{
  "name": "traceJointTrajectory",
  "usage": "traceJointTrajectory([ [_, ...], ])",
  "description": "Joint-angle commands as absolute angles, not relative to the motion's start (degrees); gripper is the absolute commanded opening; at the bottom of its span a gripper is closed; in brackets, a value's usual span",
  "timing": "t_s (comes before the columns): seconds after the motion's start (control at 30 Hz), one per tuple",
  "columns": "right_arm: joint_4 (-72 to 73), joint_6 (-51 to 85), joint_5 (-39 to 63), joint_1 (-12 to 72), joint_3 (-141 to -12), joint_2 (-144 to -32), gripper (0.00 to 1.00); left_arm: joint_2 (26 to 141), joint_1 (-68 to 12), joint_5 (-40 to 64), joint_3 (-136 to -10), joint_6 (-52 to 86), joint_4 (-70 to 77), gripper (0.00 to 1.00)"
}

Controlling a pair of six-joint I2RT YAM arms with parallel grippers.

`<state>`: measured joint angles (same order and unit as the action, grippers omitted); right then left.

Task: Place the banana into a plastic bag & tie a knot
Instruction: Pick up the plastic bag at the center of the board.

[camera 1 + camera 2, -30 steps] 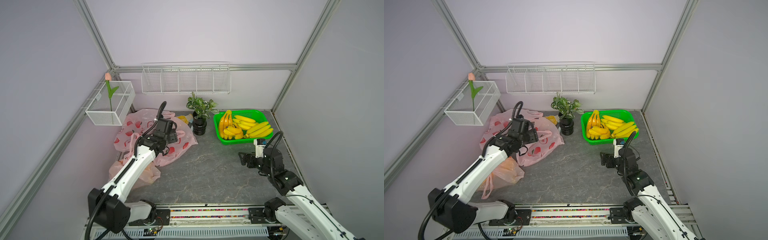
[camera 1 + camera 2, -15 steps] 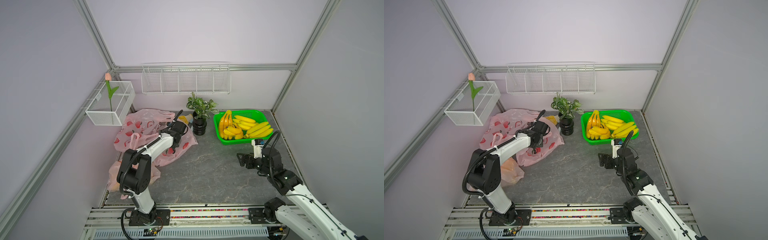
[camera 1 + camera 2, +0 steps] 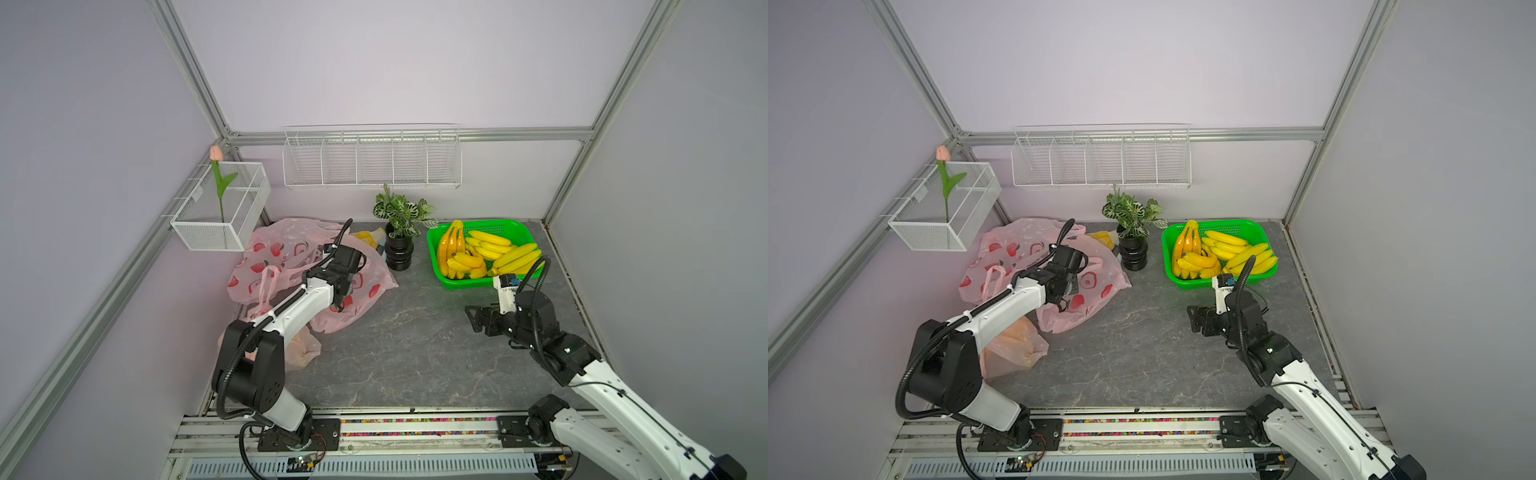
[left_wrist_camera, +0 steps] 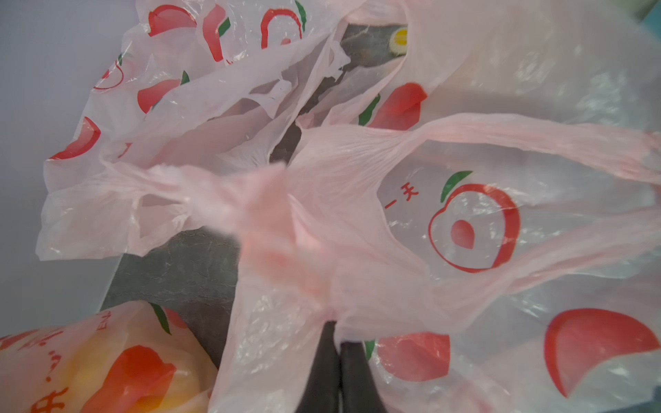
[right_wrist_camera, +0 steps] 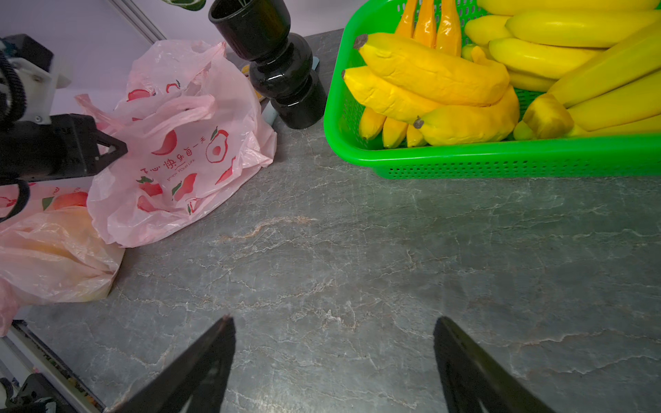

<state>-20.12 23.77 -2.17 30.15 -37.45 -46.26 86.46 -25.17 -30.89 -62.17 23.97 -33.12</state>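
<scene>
The table (image 3: 415, 345) carries the pink plastic bag (image 3: 376, 278) and the green basket (image 3: 465, 284) of bananas (image 3: 494, 249). The top views hide the pinch. The left wrist view shows the left tool (image 4: 338, 330) clamped on the bag's film. The right tool (image 5: 332, 321) gapes wide and empty.

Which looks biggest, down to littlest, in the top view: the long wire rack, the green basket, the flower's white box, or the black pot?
1. Long wire rack
2. Green basket and the flower's white box: they look about alike, so I won't rank them.
3. Black pot
</scene>
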Motion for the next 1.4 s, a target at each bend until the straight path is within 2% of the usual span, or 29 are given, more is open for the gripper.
traceJointTrajectory([
  [0.0, -19.2, 25.4, -3.3, 31.9, -39.0, -47.6, 0.89, 78.7, -29.0, -25.9, -59.2, 27.8, -28.0, 0.00],
  [0.1, -17.2, 27.2, -2.7, 33.2, -39.0, -49.3, 0.90, 71.2, -35.0, -17.3, -53.2, 29.1, -19.9, 0.00],
  [0.27, -10.6, 32.7, 0.6, 35.0, -38.2, -52.7, 0.90, 62.9, -45.3, -15.5, -41.6, 30.0, -9.5, 0.00],
  [0.47, -4.2, 33.4, 6.8, 38.4, -40.6, -58.6, 0.91, 64.2, -52.8, -12.7, -32.6, 28.1, 0.7, 0.00],
  [0.63, -3.1, 35.5, 4.9, 43.6, -44.1, -65.4, 0.91, 64.3, -59.2, -12.5, -26.2, 25.1, 14.0, 0.00],
  [0.87, -0.4, 38.0, 4.4, 45.6, -45.8, -75.0, 0.92, 62.2, -61.2, -13.1, -22.6, 24.0, 19.9, 0.00],
  [1.07, -7.2, 38.4, -2.4, 45.9, -46.7, -74.5, 0.90, 59.5, -61.3, -15.3, -20.2, 22.6, 20.4, 0.00],
  [1.23, -7.5, 41.5, -1.1, 46.5, -46.2, -74.4, 0.89, 59.5, -61.3, -17.9, -19.5, 22.6, 20.9, 0.00],
  [1.37, -7.2, 44.3, -5.0, 51.9, -46.2, -74.6, 0.89, 61.4, -62.1, -18.4, -19.4, 23.8, 23.6, 0.00],
])
